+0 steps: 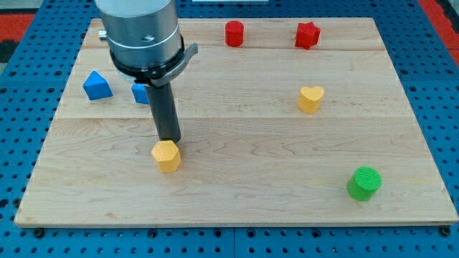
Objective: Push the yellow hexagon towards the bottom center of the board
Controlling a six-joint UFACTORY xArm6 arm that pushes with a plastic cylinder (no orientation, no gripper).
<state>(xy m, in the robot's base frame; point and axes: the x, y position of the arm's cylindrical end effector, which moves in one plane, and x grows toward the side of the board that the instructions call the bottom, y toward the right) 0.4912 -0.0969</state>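
- Hexagon: the yellow hexagon (166, 155) is seen on the surface (237, 186), in the lower half and left of centre, well apart from every other block.
- Tip: my tip (170, 140) is placed at the hexagon's upper edge, touching it or just short of it; which of the two cannot be told.
- Hand: none is fitted, so nothing is opened, closed or gripped; only a straight dark rod is carried, and contact is made by its lower end alone.
- Handling: the hexagon is judged to be a small, light, rigid piece, likely plastic, that is easily slid over smooth wood and is not fragile.
- Its short, flat-sided form suggests it is unlikely to be tipped, but it may be spun or slipped sideways if it is struck off-centre.
- Contact point: the push is best applied at the middle of the upper-left face, since bottom centre lies below and to the view's right of the block.
- Path: no block is seen between the hexagon and bottom centre.
- Other blocks: a blue block (96, 85) and a second blue one (140, 93), partly hidden by the rod, are seen at the view's left; a red cylinder (234, 33) and a red block (307, 34) lie at the top; a yellow heart (310, 98) and a green cylinder (364, 183) lie at the right.
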